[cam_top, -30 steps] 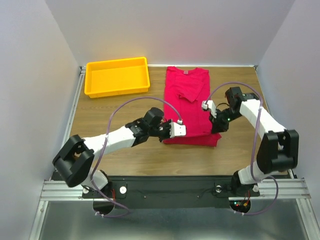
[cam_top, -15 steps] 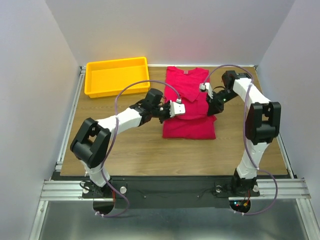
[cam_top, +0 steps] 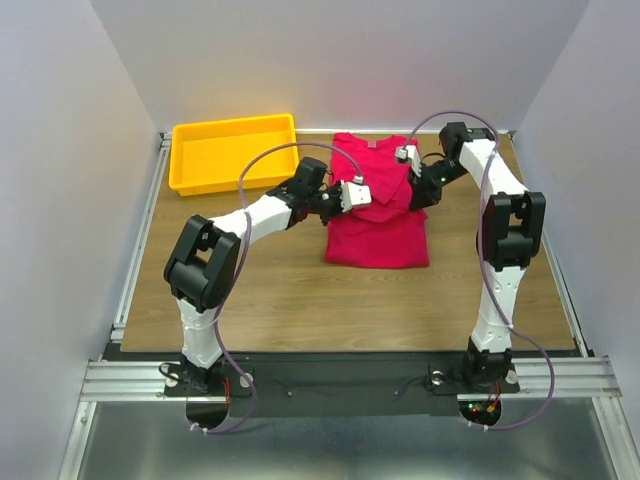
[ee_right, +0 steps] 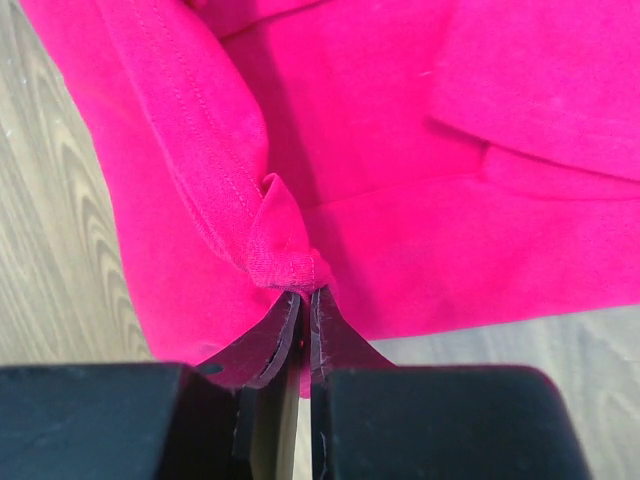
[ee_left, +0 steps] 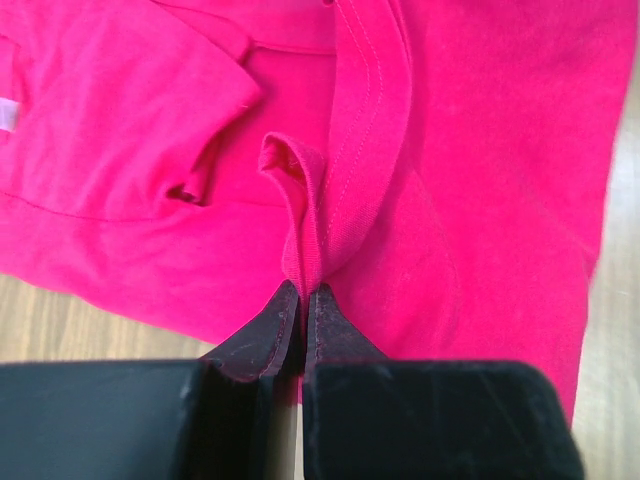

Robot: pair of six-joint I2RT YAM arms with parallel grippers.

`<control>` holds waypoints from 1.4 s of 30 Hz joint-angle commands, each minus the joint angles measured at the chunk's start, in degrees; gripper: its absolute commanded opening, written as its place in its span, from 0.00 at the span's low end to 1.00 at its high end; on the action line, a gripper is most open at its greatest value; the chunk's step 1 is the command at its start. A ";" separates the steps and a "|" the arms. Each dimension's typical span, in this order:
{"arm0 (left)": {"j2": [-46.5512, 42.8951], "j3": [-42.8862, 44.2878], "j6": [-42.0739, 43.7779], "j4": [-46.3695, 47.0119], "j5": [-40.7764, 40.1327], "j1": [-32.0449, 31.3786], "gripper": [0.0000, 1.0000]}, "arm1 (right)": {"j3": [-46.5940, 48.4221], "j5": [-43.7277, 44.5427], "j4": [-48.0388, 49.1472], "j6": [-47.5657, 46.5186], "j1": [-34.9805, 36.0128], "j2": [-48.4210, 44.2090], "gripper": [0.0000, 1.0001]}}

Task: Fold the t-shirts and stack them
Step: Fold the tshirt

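1. Top view: over the last second both arms have reached away from their bases, carrying the near hem of the crimson-pink t-shirt [cam_top: 378, 238] toward its collar, so the shirt now looks shorter front to back. It lies on the wooden counter [cam_top: 290, 300], right of centre and toward the far side, just right of the yellow tray [cam_top: 234, 184]. The left arm [cam_top: 262, 210] meets the shirt's left edge and the right arm [cam_top: 492, 168] its right edge, both about level with the sleeves. Only this one shirt is in sight. The step in hand looks like the bottom-to-top fold. The next move probably calls for laying the hem down square near the collar, then letting go on both sides together.

2. Left wrist view: the left jaws are pressed almost together, pinching a thin raised ridge of cloth [ee_left: 300, 225] beside the stitched hem band [ee_left: 375, 110]. A folded-in sleeve [ee_left: 200, 110] lies to the left, with a sliver of white label [ee_left: 5, 115] at the frame edge.

3. Right wrist view: the right jaws are likewise nearly closed, gripping a small bunched tuck of fabric [ee_right: 285, 255] at the hem. Bare counter shows on both sides of the shirt.
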 commanded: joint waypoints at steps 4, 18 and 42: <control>3.43 7.26 -0.23 0.57 1.76 1.63 0.00 | 7.95 -0.36 -0.95 2.60 -0.76 4.53 0.01; 9.94 14.30 -1.81 0.83 0.62 3.21 0.00 | 13.67 0.34 0.72 6.03 -2.26 9.63 0.01; 13.28 16.50 -3.04 0.57 -1.49 4.01 0.00 | 19.03 -0.18 2.30 8.75 -2.17 14.03 0.01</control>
